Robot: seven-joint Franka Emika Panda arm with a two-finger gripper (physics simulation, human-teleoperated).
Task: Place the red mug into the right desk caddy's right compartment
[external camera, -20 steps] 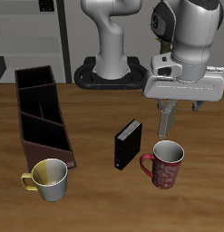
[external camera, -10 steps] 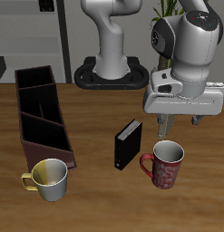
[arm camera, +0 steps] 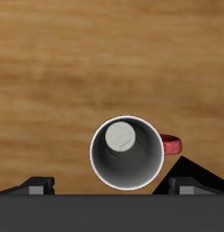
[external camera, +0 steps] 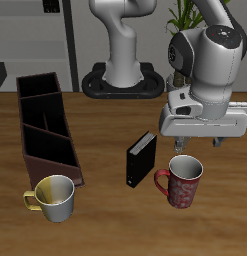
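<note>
The red mug [external camera: 182, 182] stands upright near the table's front, its handle towards the black book. In the wrist view the mug [arm camera: 128, 152] shows from straight above, with a light inside and its red handle [arm camera: 171, 143] at one side. My gripper [external camera: 195, 145] hangs open and empty just above the mug, a finger [arm camera: 190, 186] on each side of it, not touching. The right desk caddy [external camera: 45, 125], a long dark brown box, lies far across the table. Its right compartment [external camera: 39, 88], the squarish end cell, is at the caddy's back end.
A small black upright book [external camera: 141, 158] stands close beside the red mug. A shiny cream-yellow mug [external camera: 53, 196] sits at the caddy's front end. The robot's base [external camera: 120, 80] stands at the table's back.
My gripper has come down towards the red mug and shifted slightly. The mug, the caddy and the other things have not moved.
</note>
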